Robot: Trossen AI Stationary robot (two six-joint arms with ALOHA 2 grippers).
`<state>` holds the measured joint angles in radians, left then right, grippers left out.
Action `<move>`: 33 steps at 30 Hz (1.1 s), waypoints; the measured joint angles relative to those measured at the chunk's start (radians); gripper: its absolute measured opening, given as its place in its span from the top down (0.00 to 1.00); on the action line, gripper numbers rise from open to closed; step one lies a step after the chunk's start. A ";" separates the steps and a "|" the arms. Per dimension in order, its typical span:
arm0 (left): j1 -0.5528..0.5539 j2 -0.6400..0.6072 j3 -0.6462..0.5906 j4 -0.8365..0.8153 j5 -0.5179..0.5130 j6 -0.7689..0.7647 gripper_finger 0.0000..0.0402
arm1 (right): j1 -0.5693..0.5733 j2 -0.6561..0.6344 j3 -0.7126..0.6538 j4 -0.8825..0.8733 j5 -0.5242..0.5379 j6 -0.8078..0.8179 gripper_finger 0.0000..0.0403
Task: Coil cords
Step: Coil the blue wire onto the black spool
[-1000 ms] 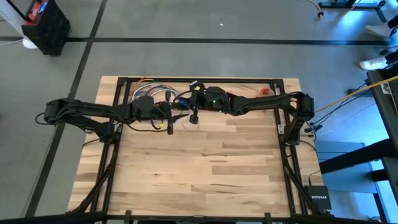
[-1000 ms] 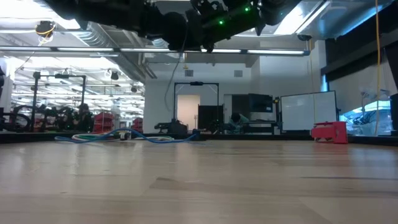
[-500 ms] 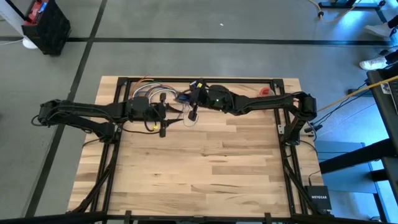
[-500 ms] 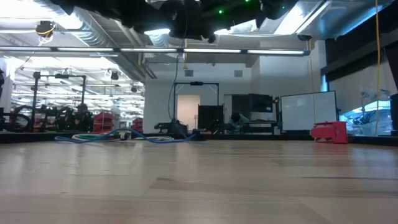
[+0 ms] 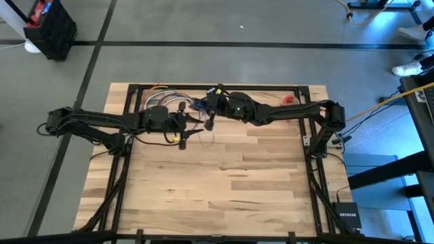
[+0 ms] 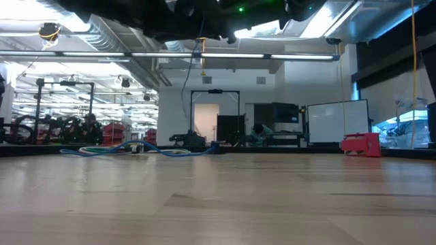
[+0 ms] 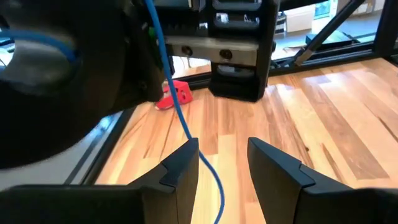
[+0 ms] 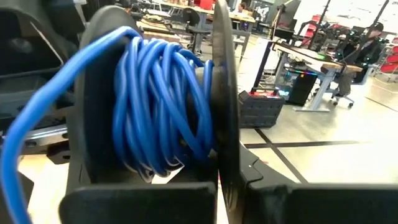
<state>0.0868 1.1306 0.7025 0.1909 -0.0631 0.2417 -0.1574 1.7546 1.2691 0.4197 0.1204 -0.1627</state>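
A black round spool [image 8: 155, 99] with blue cord [image 8: 161, 106] wound on it sits in my right gripper [image 8: 230, 186], high over the table's far middle [image 5: 211, 114]. The cord's free length [image 7: 180, 118] drops from the spool and passes down through the gap of my left gripper [image 7: 222, 155], which is open, just left of the spool [image 5: 185, 132]. In the low view the cord [image 6: 184, 88] hangs in a slack curve. A thin loop [image 5: 203, 140] of it hangs in the air above the wood. My right gripper pinches one flat side disc of the spool at its rim [image 8: 222, 168] between its two fingers. The fingers point level, and the spool stands on edge beyond them, lifted clear of the table. My left gripper has the cord close beside one fingertip [image 7: 186, 155]; I cannot tell whether they touch.
A bundle of thicker multicoloured cables [image 5: 169, 102] lies at the far edge behind my left gripper, also in the low view [image 6: 136, 148]. A small red object [image 5: 290, 100] sits at the far right. The near half of the table [image 5: 224, 190] is bare wood.
My right gripper has risen with the spool, and in the low view it has climbed nearly out of the top of the picture. The cord below my grippers still hangs in a curve.
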 joint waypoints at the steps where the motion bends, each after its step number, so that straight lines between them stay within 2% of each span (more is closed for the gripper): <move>1: 0.000 0.002 0.000 0.010 0.000 0.000 0.67 | 0.000 0.000 -0.001 0.000 0.000 0.000 0.99; 5: 0.001 0.003 0.000 0.023 -0.003 -0.002 0.67 | 0.000 0.000 -0.001 -0.001 -0.033 0.001 0.99; 11: 0.002 0.003 0.000 0.027 -0.063 -0.032 0.67 | 0.001 0.000 -0.001 0.000 -0.044 0.001 0.99; 20: 0.002 0.011 0.000 0.033 -0.063 -0.033 0.67 | 0.000 0.000 -0.002 0.053 -0.111 -0.006 0.99; 26: 0.002 0.047 0.000 0.056 -0.060 -0.036 0.67 | 0.000 0.000 -0.002 0.062 -0.114 -0.007 0.99; 33: 0.002 0.053 0.000 0.081 0.035 -0.059 0.67 | 0.000 0.000 -0.002 0.059 -0.114 -0.020 0.99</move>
<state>0.0887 1.1835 0.7029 0.2716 -0.0285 0.1831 -0.1574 1.7546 1.2671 0.4782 0.0063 -0.1828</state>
